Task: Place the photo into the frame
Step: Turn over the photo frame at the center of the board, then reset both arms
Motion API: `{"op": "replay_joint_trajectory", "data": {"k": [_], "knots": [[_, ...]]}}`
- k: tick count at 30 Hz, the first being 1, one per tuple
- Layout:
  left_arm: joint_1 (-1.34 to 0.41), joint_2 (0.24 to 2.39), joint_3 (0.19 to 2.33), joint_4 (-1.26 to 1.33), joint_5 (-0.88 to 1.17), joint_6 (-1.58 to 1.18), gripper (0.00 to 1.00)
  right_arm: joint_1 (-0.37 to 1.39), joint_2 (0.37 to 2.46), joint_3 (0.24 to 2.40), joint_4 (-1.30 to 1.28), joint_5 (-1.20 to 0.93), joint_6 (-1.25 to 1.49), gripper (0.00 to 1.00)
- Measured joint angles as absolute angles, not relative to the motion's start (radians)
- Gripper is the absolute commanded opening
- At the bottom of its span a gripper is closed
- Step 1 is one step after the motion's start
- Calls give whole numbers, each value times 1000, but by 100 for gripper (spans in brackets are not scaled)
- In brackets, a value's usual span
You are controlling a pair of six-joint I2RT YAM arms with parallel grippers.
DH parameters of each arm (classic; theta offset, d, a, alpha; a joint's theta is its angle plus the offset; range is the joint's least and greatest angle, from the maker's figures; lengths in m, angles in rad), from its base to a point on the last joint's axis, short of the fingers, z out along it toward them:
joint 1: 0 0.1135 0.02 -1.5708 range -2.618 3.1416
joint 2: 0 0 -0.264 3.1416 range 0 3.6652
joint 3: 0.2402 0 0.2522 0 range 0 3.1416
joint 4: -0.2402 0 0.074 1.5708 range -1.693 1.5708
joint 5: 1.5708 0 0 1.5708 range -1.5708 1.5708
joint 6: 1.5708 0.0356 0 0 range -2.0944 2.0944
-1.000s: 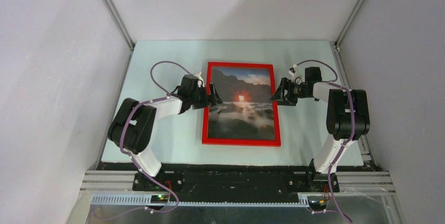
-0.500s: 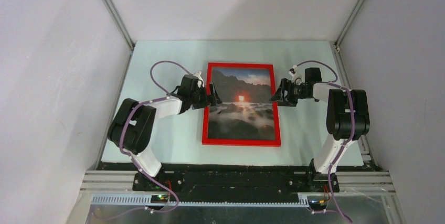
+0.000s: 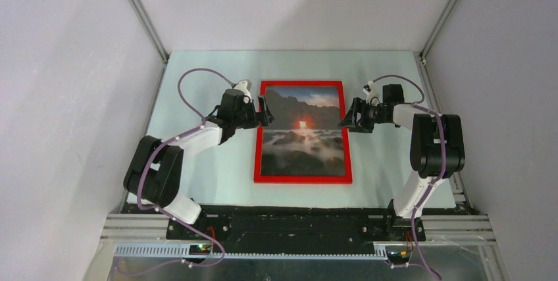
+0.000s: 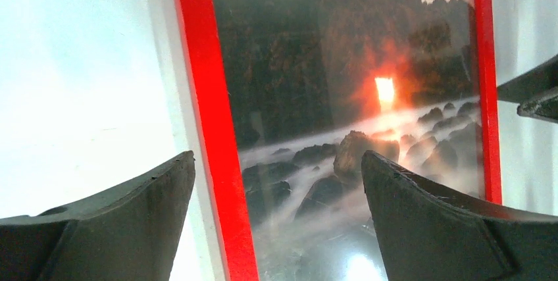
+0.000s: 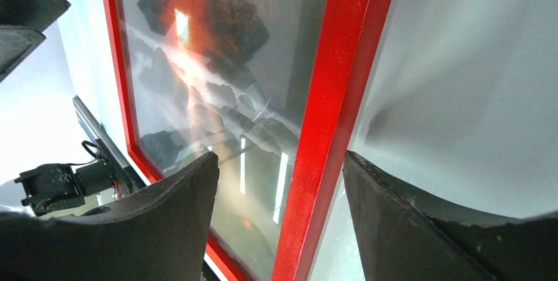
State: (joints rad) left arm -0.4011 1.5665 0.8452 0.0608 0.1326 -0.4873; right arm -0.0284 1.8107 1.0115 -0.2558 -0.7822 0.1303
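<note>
The thin rectangular picture frame with a red front (image 3: 302, 178) lies flat and face up in the middle of the pale green table (image 3: 217, 162). The glossy print of dark rocks, white mist and a glowing orange sun (image 3: 303, 137) sits inside it behind the clear pane, so the placing looks done. The left gripper (image 3: 266, 114) is spread wide across the frame's left red bar, one finger over the table and the other over the pane. The right gripper (image 3: 343, 121) is also spread, though less widely, across the right bar, and neither holds anything. Whether any fingertip touches the frame cannot be told. The step in hand is probably release and clearing. To do it well, each arm should rise straight up with its jaws apart before swinging outward, so no finger catches a bar and drags or tips the frame. No brand, label or writing can be read anywhere in view.
</note>
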Motion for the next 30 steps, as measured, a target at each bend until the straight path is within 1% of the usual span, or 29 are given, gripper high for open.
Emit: {"op": "replay_joint_trajectory", "data": {"k": [5, 7, 9, 11, 13, 21, 30], "knots": [[-401, 1517, 845, 55, 53, -461, 100, -28, 1772, 1008, -254, -767, 130, 76], [-402, 1502, 845, 44, 8, -451, 100, -29, 1757, 1008, -253, -759, 130, 79], [-402, 1485, 845, 34, -34, -443, 100, -30, 1746, 1007, -252, -746, 126, 85], [-401, 1463, 845, 25, -75, -438, 100, -34, 1737, 1004, -251, -731, 121, 95], [-393, 1437, 845, 15, -111, -434, 100, -40, 1721, 999, -253, -702, 111, 99], [-297, 1312, 842, 13, -184, -424, 100, -91, 1583, 995, -257, -542, 73, 100], [-234, 1070, 796, 29, -313, -364, 100, -105, 1370, 991, -289, -350, -8, 99]]}}
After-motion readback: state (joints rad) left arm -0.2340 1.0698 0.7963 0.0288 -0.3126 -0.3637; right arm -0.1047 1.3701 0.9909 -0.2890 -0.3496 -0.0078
